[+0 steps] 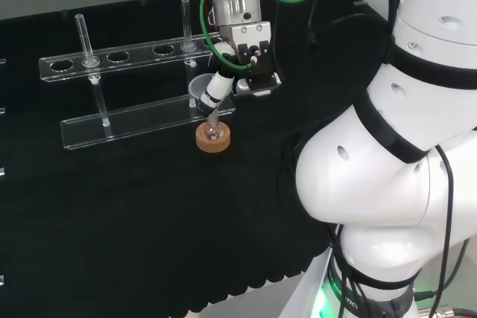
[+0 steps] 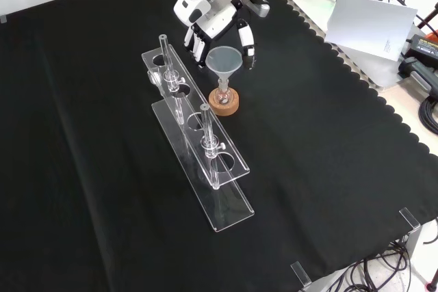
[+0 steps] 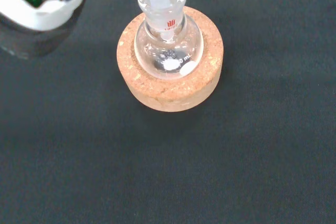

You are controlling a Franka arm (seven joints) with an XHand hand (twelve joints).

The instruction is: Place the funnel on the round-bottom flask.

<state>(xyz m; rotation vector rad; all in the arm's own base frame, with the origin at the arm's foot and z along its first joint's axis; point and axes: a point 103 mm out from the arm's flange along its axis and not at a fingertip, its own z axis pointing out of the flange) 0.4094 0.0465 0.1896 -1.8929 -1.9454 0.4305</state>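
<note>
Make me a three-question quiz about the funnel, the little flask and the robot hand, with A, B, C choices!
1. Where does the round-bottom flask sit?
A. in a cork ring
B. in the clear rack
C. on bare cloth

2. What colour is the ring?
A. red
B. tan
C. blue

3. What is the funnel doing?
A. lying flat on the cloth
B. standing in the rack
C. standing with its stem in the flask's neck, the robot hand round it

Answers: 1 A, the wrist view shows the flask nested in the ring. 2 B, it is tan cork. 3 C, the front view shows the funnel upright over the flask.
</note>
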